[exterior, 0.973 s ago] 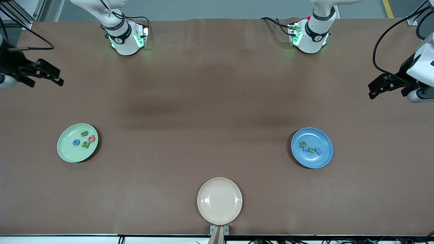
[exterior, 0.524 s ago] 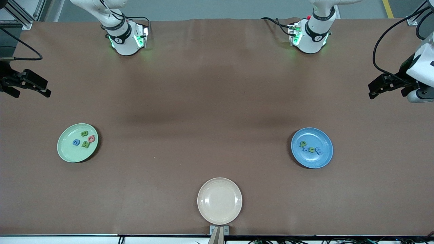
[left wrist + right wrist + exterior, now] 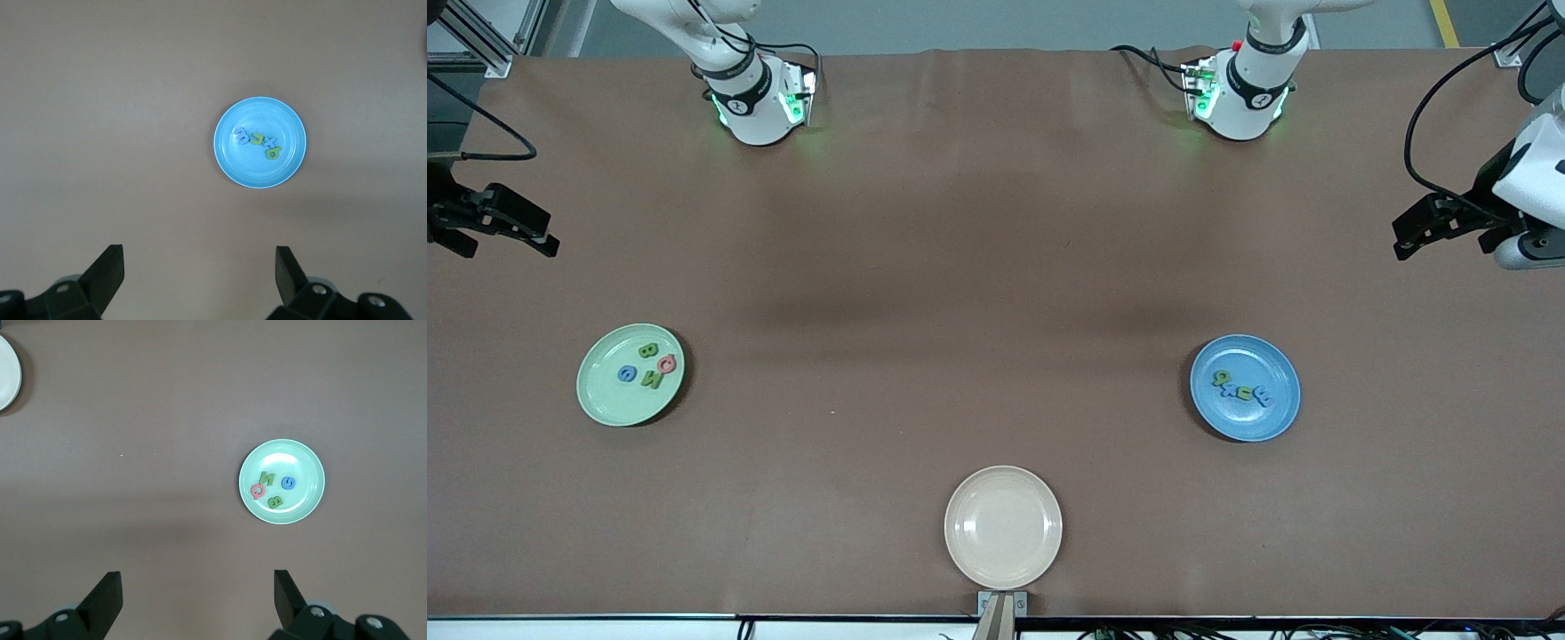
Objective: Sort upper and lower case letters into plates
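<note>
The pale mint green plate [image 3: 609,396] lies toward the right arm's end of the table and holds several letters [image 3: 649,366]: two green, one blue, one pink-red. The blue plate [image 3: 1249,420] lies toward the left arm's end with a short row of green and blue letters [image 3: 1242,388]. My right gripper [image 3: 511,244] hangs open and empty over bare table at its end. My left gripper [image 3: 1445,249] hangs open and empty at the other end. The right wrist view shows the mint plate [image 3: 300,503] past the open right gripper [image 3: 197,575]. The left wrist view shows the blue plate [image 3: 260,175] past the open left gripper [image 3: 200,252].
A cream-beige plate [image 3: 1003,526] with nothing on it sits at the table's edge nearest the front camera, midway between the two ends; its rim [image 3: 8,377] shows in the right wrist view. Both arm bases [image 3: 756,98] stand along the table's edge farthest from that camera.
The right gripper drew outward toward the right arm's end of the table, then came to rest. The left arm, the plates and the letters have not moved.
</note>
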Available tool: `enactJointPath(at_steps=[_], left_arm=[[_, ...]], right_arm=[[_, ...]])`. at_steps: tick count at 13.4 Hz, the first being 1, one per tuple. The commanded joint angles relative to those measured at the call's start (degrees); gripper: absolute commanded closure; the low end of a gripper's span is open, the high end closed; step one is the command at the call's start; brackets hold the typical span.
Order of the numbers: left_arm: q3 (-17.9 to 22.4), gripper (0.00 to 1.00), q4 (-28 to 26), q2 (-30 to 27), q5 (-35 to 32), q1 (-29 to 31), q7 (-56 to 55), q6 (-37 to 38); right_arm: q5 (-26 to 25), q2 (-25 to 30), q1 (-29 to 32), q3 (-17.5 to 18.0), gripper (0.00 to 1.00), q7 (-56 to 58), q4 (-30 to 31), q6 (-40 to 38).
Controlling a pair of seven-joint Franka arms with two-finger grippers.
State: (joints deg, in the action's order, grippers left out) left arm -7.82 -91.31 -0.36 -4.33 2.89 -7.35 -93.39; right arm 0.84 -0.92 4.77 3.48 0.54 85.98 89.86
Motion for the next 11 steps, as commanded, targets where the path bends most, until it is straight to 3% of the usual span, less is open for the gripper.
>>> enactJointPath(at_steps=[1, 5, 11], left_arm=[[0.1, 0.00, 0.0, -0.8, 1.2, 0.2, 1.1, 0.6], [0.4, 0.00, 0.2, -0.8, 5.6, 0.4, 1.3, 2.6], [0.1, 0.00, 0.6, -0.2, 4.9, -0.4, 1.5, 2.6]], right_arm=[[-0.5, -0.2, 0.4, 0.2, 0.00, -0.6, -0.6, -0.5], [-0.6, -0.2, 0.5, 0.2, 0.00, -0.6, -0.6, -0.5], [-0.5, -0.2, 0.5, 0.2, 0.00, -0.6, -0.1, -0.4]])
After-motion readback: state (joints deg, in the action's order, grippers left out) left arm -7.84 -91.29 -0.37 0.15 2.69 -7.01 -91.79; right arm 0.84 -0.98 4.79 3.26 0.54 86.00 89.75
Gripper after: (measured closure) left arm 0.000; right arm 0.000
